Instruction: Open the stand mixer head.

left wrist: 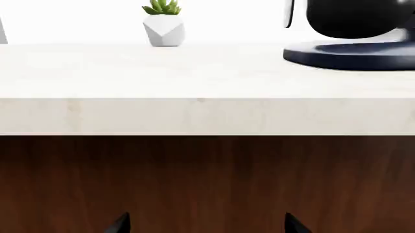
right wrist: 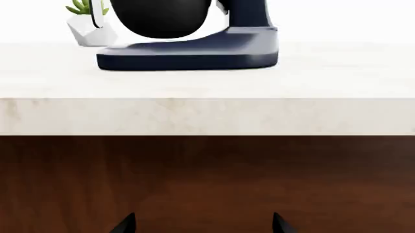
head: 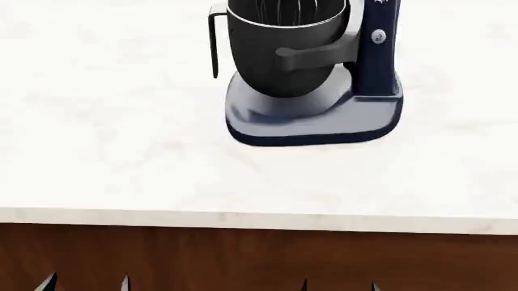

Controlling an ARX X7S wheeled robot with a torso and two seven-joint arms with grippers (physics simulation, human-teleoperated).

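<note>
— Can you see the head?
— Barely. My head camera cuts the housing off at the picture's top edge. All I get of it is the thin wire whisk (head: 285,8), hanging down inside the bowl (head: 275,60).
— And its tilt?
— I can't tell. The whisk sits within the bowl's rim, just beside the mixer's navy column (head: 376,60). Both wrist cameras crop the head too.

The head view looks steeply down on a pale countertop (head: 121,151) and a navy mixer (head: 316,115), close up. Both wrist views sit low, facing the counter's front edge level-on. All three share the mixer's base.
</note>
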